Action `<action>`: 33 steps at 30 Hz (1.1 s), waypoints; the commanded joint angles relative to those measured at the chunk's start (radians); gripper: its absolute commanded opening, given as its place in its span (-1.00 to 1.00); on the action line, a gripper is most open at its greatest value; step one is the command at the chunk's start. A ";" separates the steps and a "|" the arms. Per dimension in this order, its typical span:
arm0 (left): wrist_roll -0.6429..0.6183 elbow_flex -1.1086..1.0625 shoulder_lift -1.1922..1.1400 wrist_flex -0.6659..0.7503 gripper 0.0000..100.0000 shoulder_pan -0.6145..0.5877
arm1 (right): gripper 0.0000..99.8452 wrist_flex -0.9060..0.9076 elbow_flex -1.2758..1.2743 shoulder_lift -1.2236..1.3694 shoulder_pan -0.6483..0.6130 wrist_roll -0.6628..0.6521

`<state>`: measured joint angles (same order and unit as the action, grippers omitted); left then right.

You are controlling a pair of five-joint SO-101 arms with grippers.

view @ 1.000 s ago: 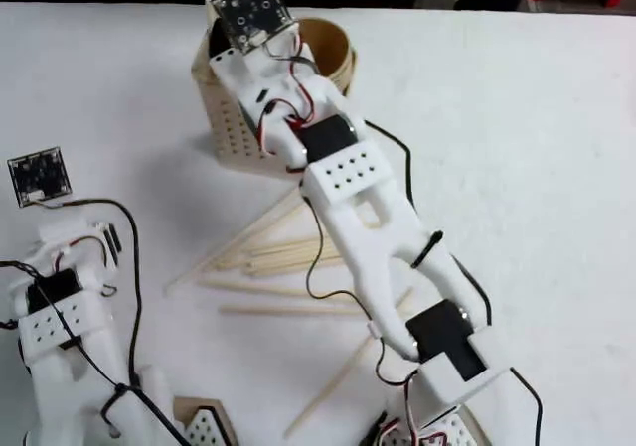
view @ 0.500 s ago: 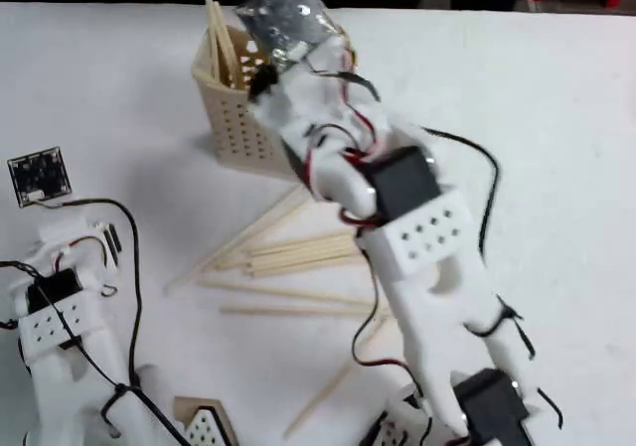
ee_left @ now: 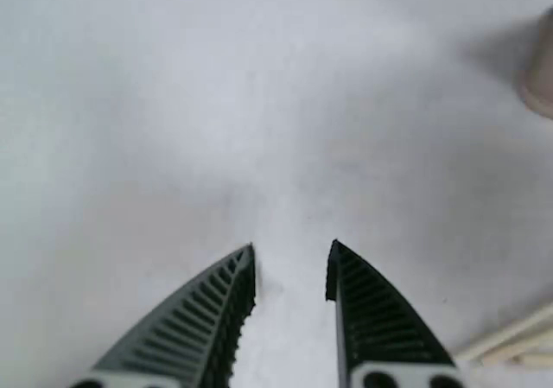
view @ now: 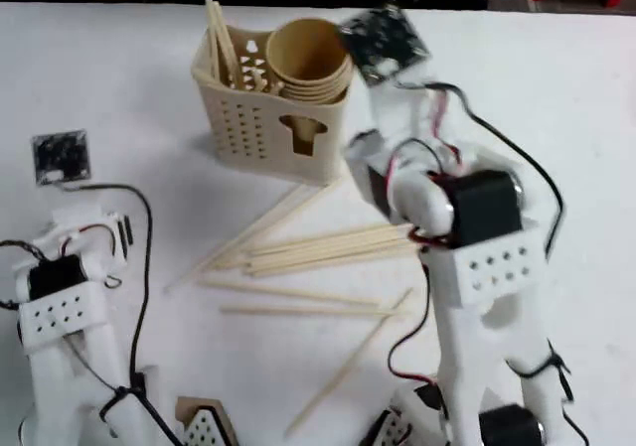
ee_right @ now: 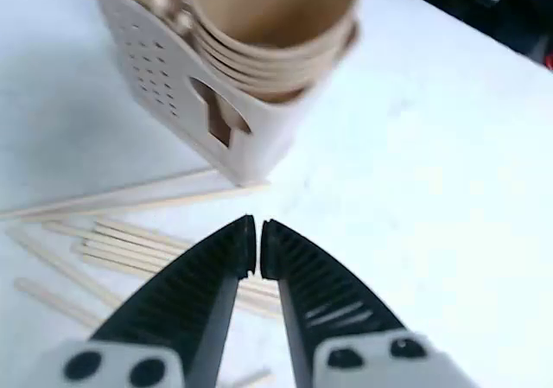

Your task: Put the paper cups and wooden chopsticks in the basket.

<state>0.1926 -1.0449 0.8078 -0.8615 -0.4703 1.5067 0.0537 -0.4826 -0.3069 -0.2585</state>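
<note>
Beside the basket [view: 248, 133], loose chopsticks [view: 318, 250] lie flat, mostly crosswise.

Basket [view: 260, 133] at far middle of table [view: 556, 108]. Stacked paper cups [view: 308, 57] in its right part, standing chopsticks [view: 221, 41] in its left part. Loose chopsticks [view: 318, 252] lie fanned on the table just in front of the basket. Right gripper [ee_right: 257, 237] above them, near the basket. Left gripper [ee_left: 289, 271] well to the left, over bare table.

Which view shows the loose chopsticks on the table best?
The high view: the loose chopsticks lie spread out near the basket. The right wrist view shows some, partly behind the right gripper; the left wrist view catches a few ends at its edge.
</note>
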 commanded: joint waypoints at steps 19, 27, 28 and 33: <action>0.465 0.367 0.021 -0.505 -0.65 0.855 | -0.94 -0.622 -0.848 -0.440 0.565 0.282; 0.457 0.347 -0.236 -0.456 -0.51 1.033 | -0.94 -0.648 -0.856 -0.440 0.647 0.325; 0.457 0.347 -0.283 -0.428 -0.51 1.047 | -0.94 -0.648 -0.856 -0.440 0.648 0.325; 0.457 0.347 -0.478 -0.288 -0.51 1.109 | -0.94 -0.648 -0.856 -0.441 0.670 0.325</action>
<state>0.6483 -0.7135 0.4534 -1.2559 0.5808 0.8777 -0.8101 -0.8999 0.3422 0.0575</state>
